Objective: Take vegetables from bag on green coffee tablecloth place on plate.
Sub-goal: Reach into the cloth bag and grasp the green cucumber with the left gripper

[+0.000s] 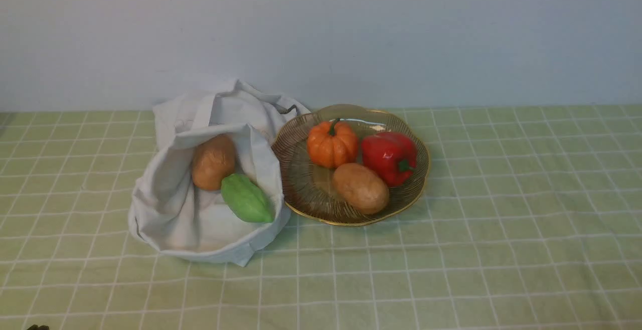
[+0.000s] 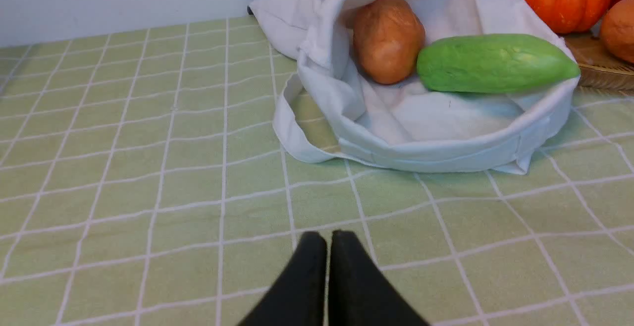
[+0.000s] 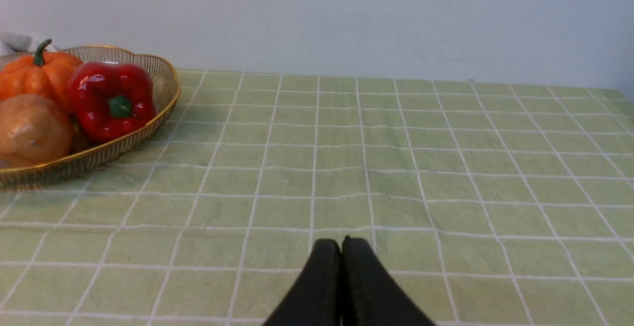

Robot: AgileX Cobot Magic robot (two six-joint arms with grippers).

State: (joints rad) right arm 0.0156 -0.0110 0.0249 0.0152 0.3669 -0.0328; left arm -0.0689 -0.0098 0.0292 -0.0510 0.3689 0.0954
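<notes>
A pale green tablecloth (image 1: 501, 219) with thin white lines in squares covers the whole table, up to a plain white wall (image 1: 401, 29) at the far side.

On the left part of the cloth sits a soft white bag (image 1: 170, 209). It is slumped and wide open, and its mouth faces the near side. Its right edge touches the plate (image 1: 306, 189), a round brown see-through dish with fine lines and a wavy gold rim.

The green vegetable (image 1: 246, 198) is in the bag, at the near right side of the opening. It is long and dull green, with soft ridges along it and a pointed end, and it lies tilted against the bag's right wall. A brown potato (image 1: 213, 162) sits just behind it, touching it.

On the plate are three things, close together: a shiny red pepper (image 1: 388, 155) on the right, an orange pumpkin (image 1: 332, 144) on the far left, and a second potato (image 1: 360, 187) at the near side.

The left gripper (image 2: 327, 239) is low over the cloth, on the near side of the bag and apart from it. Its two black fingers are pressed together and hold nothing. The right gripper (image 3: 341, 244) is closed too and empty, over bare cloth well to the right of the plate.
</notes>
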